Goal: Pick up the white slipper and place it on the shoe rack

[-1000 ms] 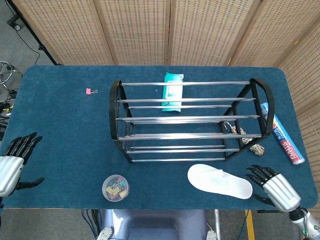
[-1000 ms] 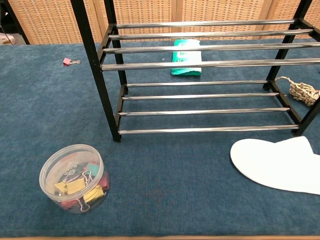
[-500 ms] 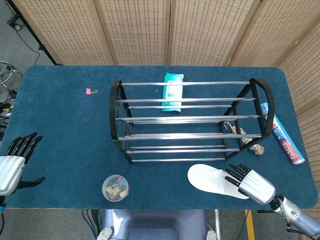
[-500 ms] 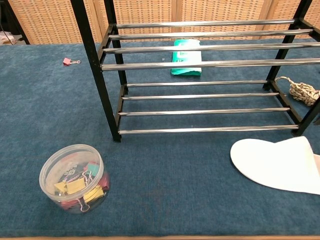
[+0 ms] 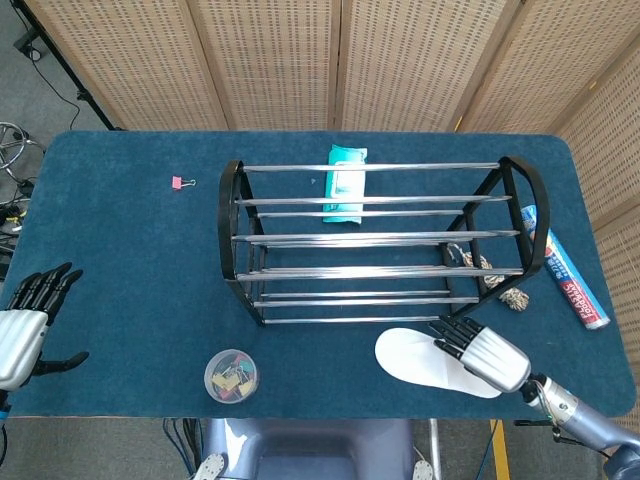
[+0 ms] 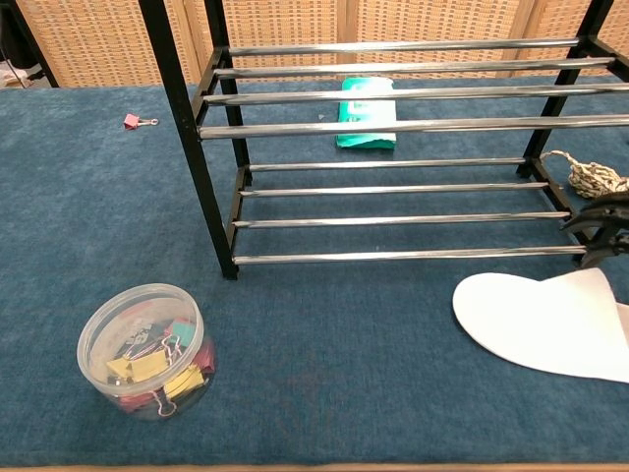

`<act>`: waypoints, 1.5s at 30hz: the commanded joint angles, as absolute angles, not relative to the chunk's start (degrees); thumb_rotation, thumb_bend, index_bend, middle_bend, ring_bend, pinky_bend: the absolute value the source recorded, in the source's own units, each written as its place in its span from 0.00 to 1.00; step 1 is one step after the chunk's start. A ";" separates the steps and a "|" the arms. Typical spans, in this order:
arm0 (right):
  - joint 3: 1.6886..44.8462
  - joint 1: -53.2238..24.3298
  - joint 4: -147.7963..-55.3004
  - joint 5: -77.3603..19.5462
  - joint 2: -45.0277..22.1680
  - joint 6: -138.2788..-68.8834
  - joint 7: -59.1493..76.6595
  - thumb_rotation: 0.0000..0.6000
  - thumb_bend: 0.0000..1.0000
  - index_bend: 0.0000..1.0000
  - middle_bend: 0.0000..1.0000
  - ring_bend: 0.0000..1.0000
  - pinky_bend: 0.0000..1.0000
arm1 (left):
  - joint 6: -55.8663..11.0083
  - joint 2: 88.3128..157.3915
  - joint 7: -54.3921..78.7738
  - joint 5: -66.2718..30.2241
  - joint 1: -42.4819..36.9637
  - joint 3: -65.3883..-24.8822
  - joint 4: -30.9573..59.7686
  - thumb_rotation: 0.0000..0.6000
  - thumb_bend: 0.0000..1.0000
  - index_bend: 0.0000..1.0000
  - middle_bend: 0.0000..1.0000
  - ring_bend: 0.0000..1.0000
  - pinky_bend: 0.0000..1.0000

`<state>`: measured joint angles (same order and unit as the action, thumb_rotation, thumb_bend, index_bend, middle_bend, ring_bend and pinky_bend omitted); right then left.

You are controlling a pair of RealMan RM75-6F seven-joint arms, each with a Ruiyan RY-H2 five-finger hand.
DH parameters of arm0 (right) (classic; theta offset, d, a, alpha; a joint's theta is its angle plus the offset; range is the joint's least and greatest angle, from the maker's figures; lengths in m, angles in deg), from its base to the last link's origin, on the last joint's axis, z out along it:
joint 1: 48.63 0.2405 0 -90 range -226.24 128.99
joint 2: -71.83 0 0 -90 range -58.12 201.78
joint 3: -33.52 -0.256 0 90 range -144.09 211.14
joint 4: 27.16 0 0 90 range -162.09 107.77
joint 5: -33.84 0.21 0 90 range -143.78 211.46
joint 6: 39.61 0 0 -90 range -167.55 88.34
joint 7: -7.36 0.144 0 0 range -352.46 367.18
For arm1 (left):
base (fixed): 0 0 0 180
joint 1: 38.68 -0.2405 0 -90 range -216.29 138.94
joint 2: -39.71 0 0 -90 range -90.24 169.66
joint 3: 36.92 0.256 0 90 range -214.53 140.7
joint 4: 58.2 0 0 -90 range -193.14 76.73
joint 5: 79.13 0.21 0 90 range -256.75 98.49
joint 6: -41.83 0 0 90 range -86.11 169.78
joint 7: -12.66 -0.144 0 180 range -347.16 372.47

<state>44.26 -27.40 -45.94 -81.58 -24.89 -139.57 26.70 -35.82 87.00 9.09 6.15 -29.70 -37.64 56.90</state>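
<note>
The white slipper (image 5: 425, 361) lies flat on the blue surface (image 5: 120, 260) near its front edge, just in front of the shoe rack's (image 5: 380, 240) right end. The right robot hand (image 5: 480, 355) sits over the slipper's right part with its fingers (image 6: 600, 221) spread apart, gripping nothing. The left robot hand (image 5: 25, 325) hovers over the front left corner of the surface, fingers extended and empty. A clear tub of binder clips (image 5: 232, 376) stands near the front edge, left of the slipper.
</note>
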 commanded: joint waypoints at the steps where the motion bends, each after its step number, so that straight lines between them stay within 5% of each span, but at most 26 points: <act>1: 44.88 -26.47 -44.40 -81.06 -26.37 -138.63 27.44 1.00 0.00 0.32 0.18 0.14 0.35 | -35.80 87.00 9.06 6.24 -29.71 -37.58 56.97 1.00 0.00 0.00 0.00 0.00 0.00; 7: 45.74 -25.81 -43.58 -80.30 -28.06 -137.96 28.25 1.00 0.01 0.33 0.19 0.13 0.35 | -35.85 86.91 9.40 5.62 -29.66 -37.86 56.77 1.00 0.00 0.00 0.00 0.00 0.00; 19: 46.57 -25.18 -44.31 -78.80 -30.00 -137.55 31.16 1.00 0.40 0.38 0.25 0.16 0.40 | -35.78 86.72 10.34 5.08 -29.55 -38.16 56.41 1.00 0.00 0.00 0.00 0.00 0.00; 33: 47.57 -26.10 -42.73 -77.68 -32.03 -138.98 33.68 1.00 0.48 0.50 0.34 0.29 0.45 | -35.67 86.73 10.41 5.13 -29.53 -38.09 56.42 1.00 0.00 0.00 0.00 0.00 0.00; 45: 47.78 -26.90 -41.46 -76.68 -33.44 -142.08 35.36 1.00 0.63 0.64 0.53 0.50 0.64 | -35.44 86.68 10.34 4.97 -29.43 -38.08 56.58 1.00 0.00 0.00 0.00 0.00 0.00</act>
